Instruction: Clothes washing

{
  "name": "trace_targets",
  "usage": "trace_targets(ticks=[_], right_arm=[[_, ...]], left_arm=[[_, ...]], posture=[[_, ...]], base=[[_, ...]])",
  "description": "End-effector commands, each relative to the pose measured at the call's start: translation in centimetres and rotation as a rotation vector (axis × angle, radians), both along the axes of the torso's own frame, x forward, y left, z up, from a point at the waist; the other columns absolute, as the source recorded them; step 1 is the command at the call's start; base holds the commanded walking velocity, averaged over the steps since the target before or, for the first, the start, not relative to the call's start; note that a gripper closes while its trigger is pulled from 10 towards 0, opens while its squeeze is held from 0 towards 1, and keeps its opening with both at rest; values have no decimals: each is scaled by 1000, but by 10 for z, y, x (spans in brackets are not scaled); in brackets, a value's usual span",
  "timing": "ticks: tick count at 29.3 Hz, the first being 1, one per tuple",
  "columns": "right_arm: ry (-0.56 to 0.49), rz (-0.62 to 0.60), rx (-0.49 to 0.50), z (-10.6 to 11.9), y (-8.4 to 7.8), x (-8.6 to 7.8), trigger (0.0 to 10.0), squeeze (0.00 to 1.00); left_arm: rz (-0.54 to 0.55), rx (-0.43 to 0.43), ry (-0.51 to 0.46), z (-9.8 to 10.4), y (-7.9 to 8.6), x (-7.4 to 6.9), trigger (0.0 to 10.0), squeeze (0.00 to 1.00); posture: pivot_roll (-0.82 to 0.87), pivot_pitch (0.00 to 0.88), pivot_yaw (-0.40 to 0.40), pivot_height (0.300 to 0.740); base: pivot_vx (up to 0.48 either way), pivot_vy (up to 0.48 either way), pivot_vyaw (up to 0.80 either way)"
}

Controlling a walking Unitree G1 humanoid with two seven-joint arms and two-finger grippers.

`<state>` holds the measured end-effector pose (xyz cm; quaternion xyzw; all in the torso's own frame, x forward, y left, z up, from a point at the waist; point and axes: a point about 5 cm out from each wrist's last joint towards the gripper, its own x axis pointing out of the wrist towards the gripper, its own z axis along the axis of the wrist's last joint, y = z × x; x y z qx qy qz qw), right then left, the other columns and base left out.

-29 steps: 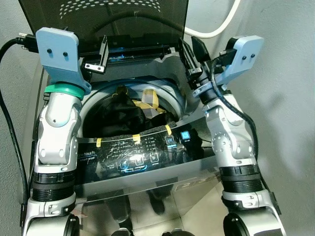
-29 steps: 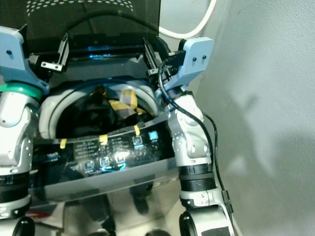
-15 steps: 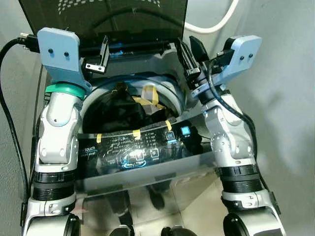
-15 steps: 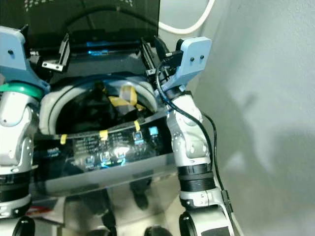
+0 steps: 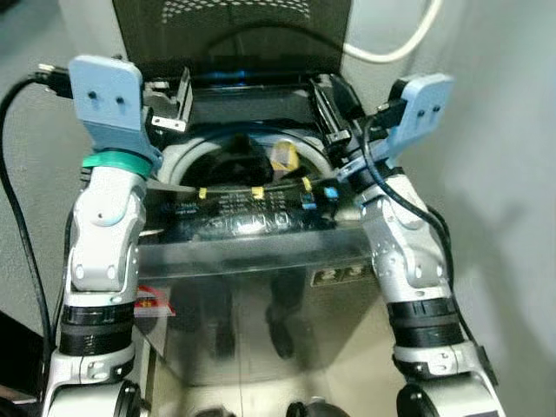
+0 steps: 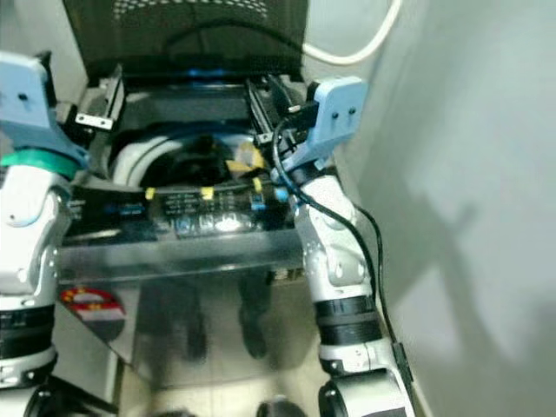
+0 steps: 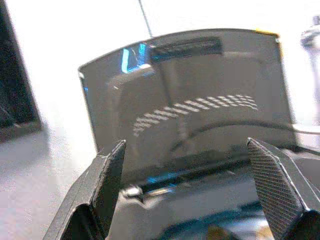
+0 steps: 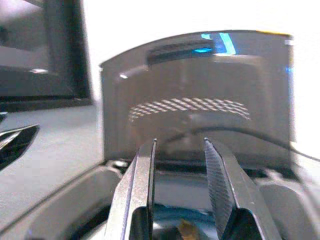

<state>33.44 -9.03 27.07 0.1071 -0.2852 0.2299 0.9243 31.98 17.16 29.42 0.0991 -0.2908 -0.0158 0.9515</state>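
A top-loading washing machine (image 5: 252, 261) stands before me with its dark lid (image 5: 230, 35) raised. Dark clothes (image 5: 236, 161) and a yellow patch (image 5: 285, 156) lie inside the drum, behind the lit control panel (image 5: 248, 213). My left gripper (image 5: 169, 104) hovers over the machine's back left corner, open wide and empty, facing the lid (image 7: 200, 100). Over the back right corner my right gripper (image 5: 334, 100) is held up, open with a narrower gap (image 8: 180, 190) and nothing between its fingers.
A grey wall (image 5: 504, 174) runs close along the right side. A white hose (image 5: 400, 48) curves behind the machine. A black cable (image 5: 17, 217) hangs from my left arm. A red sticker (image 5: 149, 300) marks the machine's front left.
The whole picture has shifted: the machine looks smaller and farther, with more of its front showing, so the camera has pulled back. Both arms keep their raised pose over the tub.
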Motion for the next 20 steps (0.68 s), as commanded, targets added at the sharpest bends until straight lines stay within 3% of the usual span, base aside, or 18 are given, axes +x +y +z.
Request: trace_targets(ticks=[1,20], right_arm=[[7,3,-8,-2,2,0,10000,0],[5,8,-28,-4,3,-1,10000,0]], left_arm=[[8,5,1,0,1,0,10000,0],[3,7,1,-1,0,1,10000,0]], posture=[[9,0,31,740],[2,0,34,740]], base=[[-349,0,0],[-349,0,0]])
